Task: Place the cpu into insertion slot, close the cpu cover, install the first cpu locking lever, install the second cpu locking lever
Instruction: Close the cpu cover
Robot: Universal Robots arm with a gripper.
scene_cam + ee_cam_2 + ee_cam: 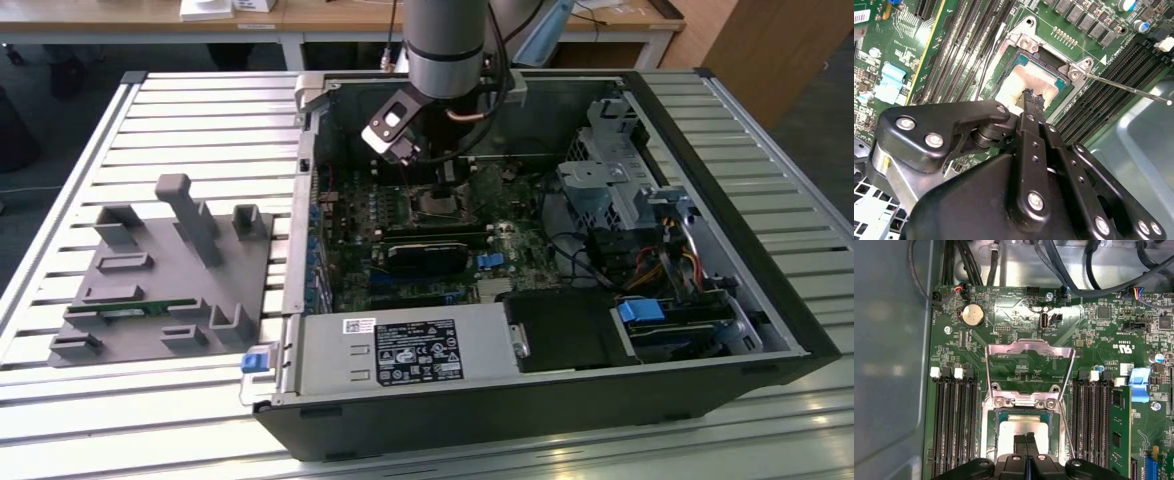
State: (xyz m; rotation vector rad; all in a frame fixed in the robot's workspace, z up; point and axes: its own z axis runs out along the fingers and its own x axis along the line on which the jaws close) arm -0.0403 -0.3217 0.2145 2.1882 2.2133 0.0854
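Observation:
The cpu (1021, 82), a pale silver square smeared with paste, lies flat in the black-framed insertion slot (1051, 59) on the green board. My gripper (1033, 96) hangs straight over it, fingers shut together with nothing between them, their tips at or just above the chip's face (1011, 429). The cpu cover (1029, 344), a thin metal frame, stands swung back from the slot on its hinge. One thin lever rod (1129, 89) sticks out sideways, raised off the board. A second rod (986, 65) runs along the slot's other side. In the exterior view the gripper (450, 182) reaches down into the open case.
Long black memory slots (954, 425) flank the socket on both sides. The case wall (889, 350) rises close by. A power supply (400, 352) and drive cage (607, 175) fill the case's edges. A grey fixture (167, 265) lies at the exterior view's left.

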